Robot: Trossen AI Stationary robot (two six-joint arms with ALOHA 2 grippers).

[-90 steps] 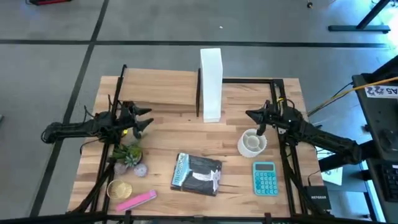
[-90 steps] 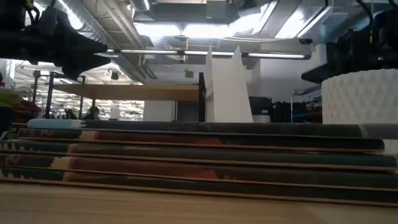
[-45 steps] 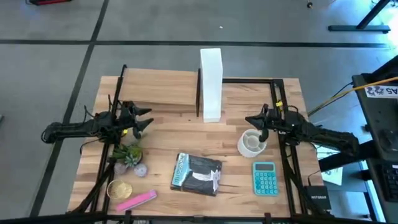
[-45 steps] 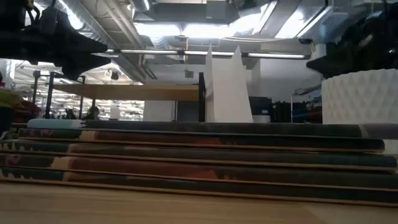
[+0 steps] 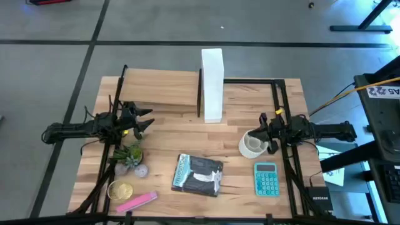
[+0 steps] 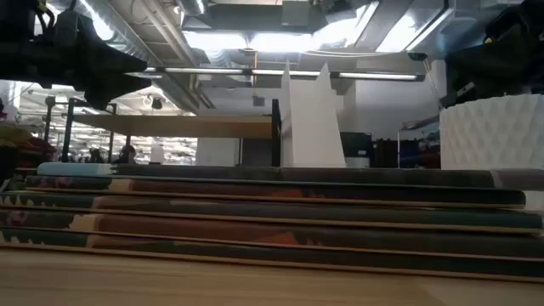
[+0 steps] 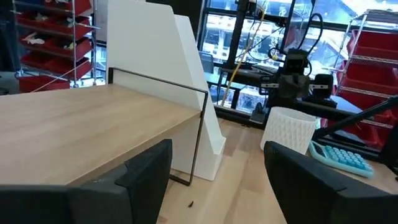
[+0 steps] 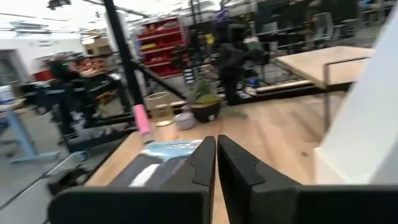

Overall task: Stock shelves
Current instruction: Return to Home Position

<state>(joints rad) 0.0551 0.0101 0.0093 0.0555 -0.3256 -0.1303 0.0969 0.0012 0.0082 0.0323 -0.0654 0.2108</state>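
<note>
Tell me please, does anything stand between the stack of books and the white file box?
Nothing visible does. In the high view only bare tabletop lies between the stack of books and the white file box. The white cup stands off to the right, near the right claw.

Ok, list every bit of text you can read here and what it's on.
"NETGEAR": black box at lower right.
White tag at far right: upside down, too blurred to read.
Calculator keys and book cover: too small to read.
</note>
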